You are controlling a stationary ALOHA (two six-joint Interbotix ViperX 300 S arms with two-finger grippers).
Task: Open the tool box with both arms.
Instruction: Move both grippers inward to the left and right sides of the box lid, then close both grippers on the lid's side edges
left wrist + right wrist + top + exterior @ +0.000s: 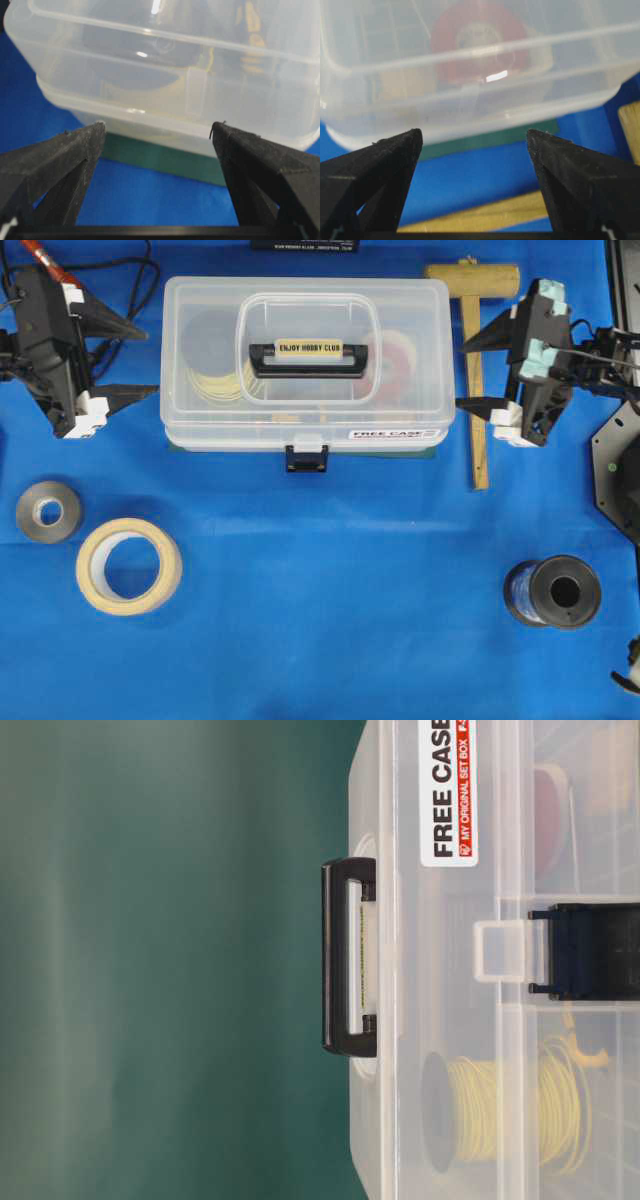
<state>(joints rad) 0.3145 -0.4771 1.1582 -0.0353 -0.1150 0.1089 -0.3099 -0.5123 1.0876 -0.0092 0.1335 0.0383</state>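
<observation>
The clear plastic tool box [210, 415] lies shut at the back middle of the blue cloth. Its black handle [308, 352] lies flat on the lid and the dark blue latch [306, 457] is down on the front. My left gripper [150, 362] stands open just off the box's left end, touching nothing. My right gripper [462, 373] stands open just off the right end, likewise empty. The left wrist view shows the box's end wall [165, 65] close ahead of the open gripper [159, 127]. The right wrist view shows the other end [470, 65] ahead of that gripper [474, 132]. The table-level view shows the handle [340, 957] and latch [590, 950].
A wooden mallet [475, 370] lies between the box's right end and my right gripper, its handle [485, 212] passing under the jaws. A grey tape roll [49, 511] and a masking tape roll [129, 566] lie front left. A black spool [553, 591] stands front right.
</observation>
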